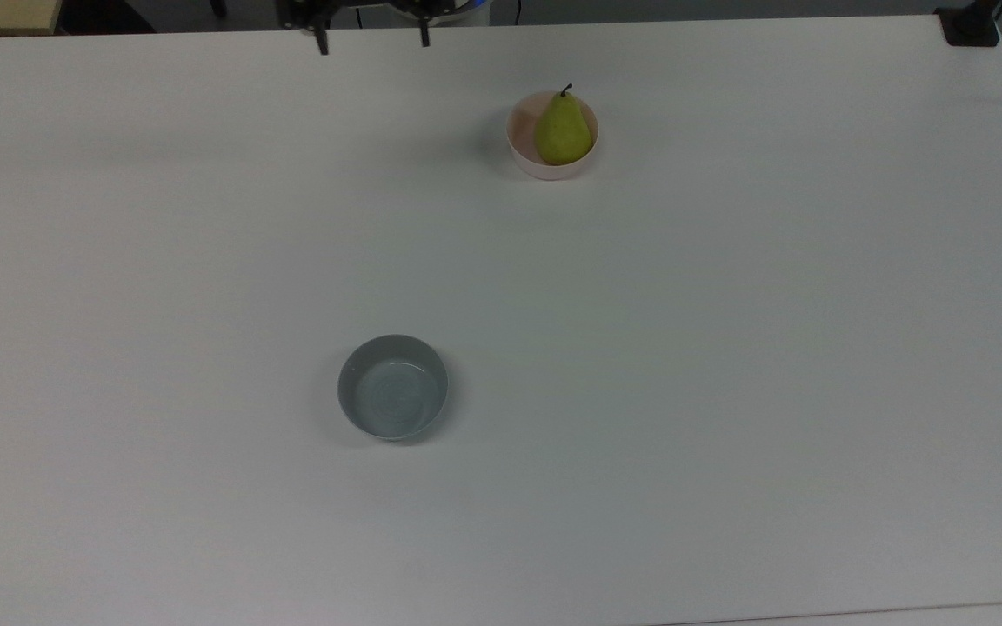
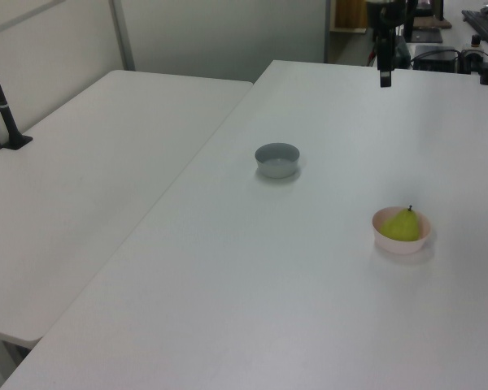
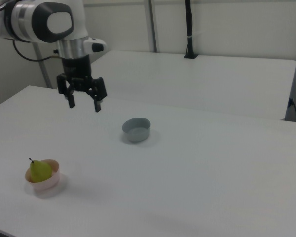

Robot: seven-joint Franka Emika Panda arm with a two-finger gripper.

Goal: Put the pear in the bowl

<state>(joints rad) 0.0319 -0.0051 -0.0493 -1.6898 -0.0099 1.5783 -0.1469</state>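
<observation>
Pear (image 1: 563, 130) sits in pink bowl (image 1: 523, 153), grey bowl (image 1: 392, 388) well apart.

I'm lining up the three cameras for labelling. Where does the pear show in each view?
Top view: the pear sits in the pink bowl, upper middle, stem pointing up the picture.
Left view: pear in the pink bowl, at the left view's right, middle height.
Right view: pear in the pink bowl, lower left.
Shared landmark: the grey-blue bowl, standing apart on the white table.
</observation>
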